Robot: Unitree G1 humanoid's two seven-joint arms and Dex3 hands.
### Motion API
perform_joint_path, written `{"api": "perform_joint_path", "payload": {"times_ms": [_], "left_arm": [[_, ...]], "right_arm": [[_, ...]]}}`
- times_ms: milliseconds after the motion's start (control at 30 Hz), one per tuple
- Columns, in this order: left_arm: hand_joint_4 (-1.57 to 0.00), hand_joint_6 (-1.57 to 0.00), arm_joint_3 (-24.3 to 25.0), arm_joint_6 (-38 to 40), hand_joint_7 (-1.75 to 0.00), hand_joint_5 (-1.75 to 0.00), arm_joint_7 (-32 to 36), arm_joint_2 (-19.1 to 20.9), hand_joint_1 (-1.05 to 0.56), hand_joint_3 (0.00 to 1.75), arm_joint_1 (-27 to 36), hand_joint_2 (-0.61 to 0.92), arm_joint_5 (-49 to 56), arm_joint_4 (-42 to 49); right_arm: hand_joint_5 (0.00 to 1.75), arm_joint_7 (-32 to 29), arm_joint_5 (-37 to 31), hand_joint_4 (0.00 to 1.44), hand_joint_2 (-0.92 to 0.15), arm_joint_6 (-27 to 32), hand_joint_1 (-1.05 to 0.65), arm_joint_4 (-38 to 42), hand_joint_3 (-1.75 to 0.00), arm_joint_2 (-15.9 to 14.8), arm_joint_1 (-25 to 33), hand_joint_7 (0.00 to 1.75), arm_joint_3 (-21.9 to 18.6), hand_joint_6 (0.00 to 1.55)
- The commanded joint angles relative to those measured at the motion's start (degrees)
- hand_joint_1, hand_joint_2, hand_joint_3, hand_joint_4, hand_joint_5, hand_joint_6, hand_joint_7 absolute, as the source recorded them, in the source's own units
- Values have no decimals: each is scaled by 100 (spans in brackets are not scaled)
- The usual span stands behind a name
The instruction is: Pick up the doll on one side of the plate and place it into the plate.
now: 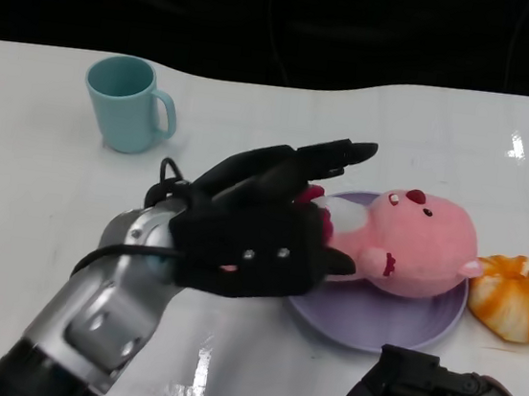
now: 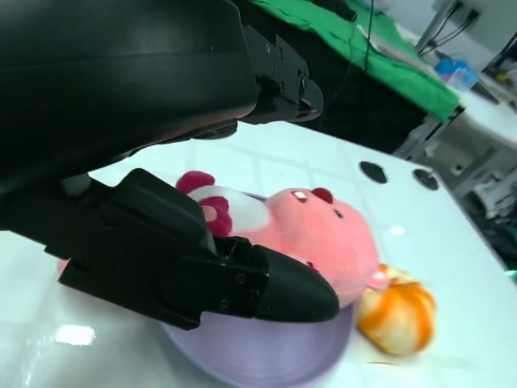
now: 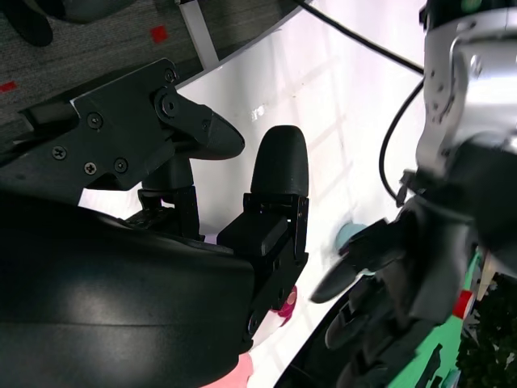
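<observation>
The doll (image 1: 413,245) lies on its side in the plate (image 1: 373,332), head toward 3 o'clock, so the placing looks nearly done. The left robot hand (image 1: 261,227) covers the doll's lower half at the plate's 9 o'clock edge, fingers stretched forward over the body. The left wrist view shows a thick finger low beside the doll and the shell above it, with the doll between them. Whether the fingers press the plush or have let go, I cannot tell; the doll's weight seems to rest on the plate either way.

The right robot hand (image 1: 414,395) sits at 6 o'clock from the plate, apart from it, fingers nearly closed and empty, probably kept back to leave the left arm room.

A bread roll touches the plate's 3 o'clock rim, just beside the doll's head. A cup (image 1: 126,104) stands well away at 10 o'clock on the tabletop (image 1: 34,189), clear of the arm's path back.
</observation>
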Motion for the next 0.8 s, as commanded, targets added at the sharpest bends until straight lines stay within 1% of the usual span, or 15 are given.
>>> {"api": "perform_joint_path", "payload": {"times_ms": [33,100,167,233,267,300,333,367,400,433,533,567,633,700,800], "left_arm": [[-15,-40,394,-86,-14,-82,-39,0,-57,19,401,92,-534,-437],[-19,-46,626,-59,-17,-94,-15,-85,-50,17,739,92,-950,-738],[-28,-57,792,-23,-23,-103,28,-159,-40,14,1024,92,-1261,-972],[-30,-60,918,-142,-25,-106,96,-240,-37,13,1273,92,-1500,-1096],[-42,-65,996,-239,-42,-110,142,-305,-27,21,1425,88,-1640,-1151],[-47,-63,1050,-308,-57,-111,174,-348,-24,38,1530,79,-1739,-1189],[-50,-61,1131,-385,-67,-112,196,-402,-22,55,1694,70,-1899,-1250],[-59,-66,1191,-417,-84,-118,194,-437,-16,92,1811,55,-2036,-1305],[-63,-68,1231,-442,-93,-121,192,-459,-14,109,1891,48,-2135,-1342],[-65,-69,1253,-456,-97,-122,188,-470,-12,119,1937,44,-2195,-1366],[-79,-80,1438,-249,-113,-136,168,-454,-13,132,2368,46,-2534,-1769],[-82,-82,1480,-136,-123,-146,152,-416,-15,135,2482,46,-2619,-1912],[-83,-83,1524,74,-130,-154,137,-338,-17,138,2632,45,-2724,-2144],[-90,-87,1571,357,-146,-168,141,-247,-19,148,2830,37,-2828,-2479],[-96,-89,1617,748,-157,-174,160,-164,-18,154,3008,34,-3010,-2846]], "right_arm": [[157,6,15,64,-64,-94,-12,24,-91,-75,13,123,-71,60],[157,13,23,64,-64,-90,-12,21,-91,-83,13,123,-80,60],[157,14,37,64,-64,-81,-12,20,-91,-81,15,122,-84,60],[157,15,38,64,-64,-97,-11,28,-92,-85,22,122,-91,60],[157,17,36,64,-64,-110,-12,35,-92,-90,27,122,-97,60],[157,18,36,64,-64,-119,-12,39,-92,-93,31,122,-101,60],[157,23,29,64,-64,-133,-12,49,-92,-104,27,122,-105,60],[157,27,26,64,-64,-130,-12,54,-92,-111,16,122,-107,59],[157,30,24,64,-64,-128,-12,58,-91,-115,9,122,-107,59],[157,31,24,64,-64,-125,-11,60,-91,-118,4,122,-108,59],[157,17,52,65,-65,-111,-12,71,-91,-92,-10,122,-90,60],[157,13,48,65,-65,-108,-12,70,-91,-91,-12,122,-81,60],[157,6,26,65,-65,-85,-12,52,-90,-96,-13,122,-64,60],[157,-2,13,64,-65,-18,-12,12,-90,-95,-16,122,-48,60],[157,-4,-2,63,-65,-4,-12,-8,-90,-104,-19,122,-40,60]]}}
